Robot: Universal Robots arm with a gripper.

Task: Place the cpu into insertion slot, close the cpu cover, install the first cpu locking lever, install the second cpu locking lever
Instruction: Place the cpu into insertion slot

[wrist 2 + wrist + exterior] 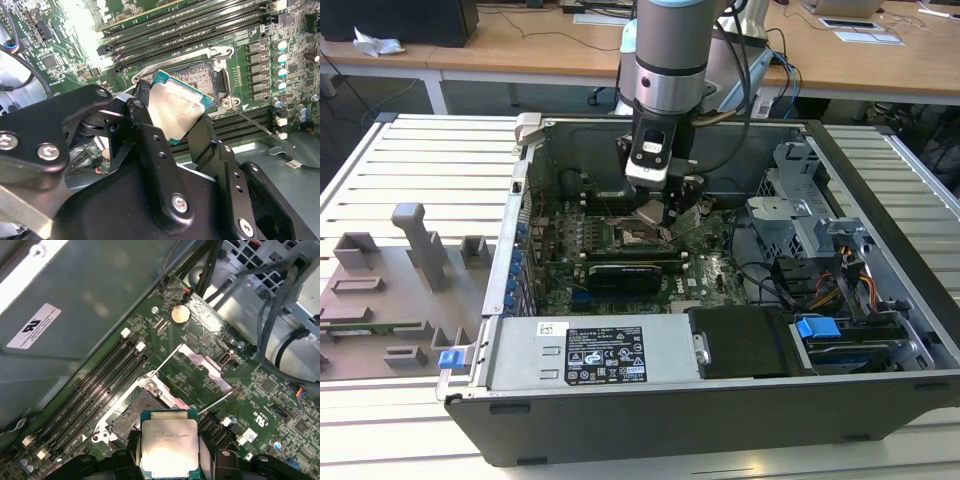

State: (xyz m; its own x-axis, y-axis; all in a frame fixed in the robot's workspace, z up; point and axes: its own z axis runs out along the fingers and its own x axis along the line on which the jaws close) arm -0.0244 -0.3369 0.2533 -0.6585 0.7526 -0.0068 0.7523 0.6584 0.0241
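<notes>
My gripper (pixel 656 213) hangs inside the open computer case and is shut on the cpu (pixel 169 444), a flat square chip with a silver top and green rim. Both wrist views show the black fingers (pixel 131 452) pressing on two opposite edges of the chip (pixel 176 111). The chip is held in the air just beside and above the insertion slot (pixel 136 409), apart from it. The slot (pixel 200 75) lies open with its contact field showing. The cpu cover (pixel 204 363) is swung up off the slot. Two thin locking levers (pixel 165 360) (pixel 215 402) stand released.
Rows of memory slots (pixel 95 390) run alongside the socket. A black graphics card (pixel 625 272) lies close in front of it. The power supply (pixel 590 352), the drive cage (pixel 800 210) and cable bundles (pixel 280 330) crowd the case walls around the arm.
</notes>
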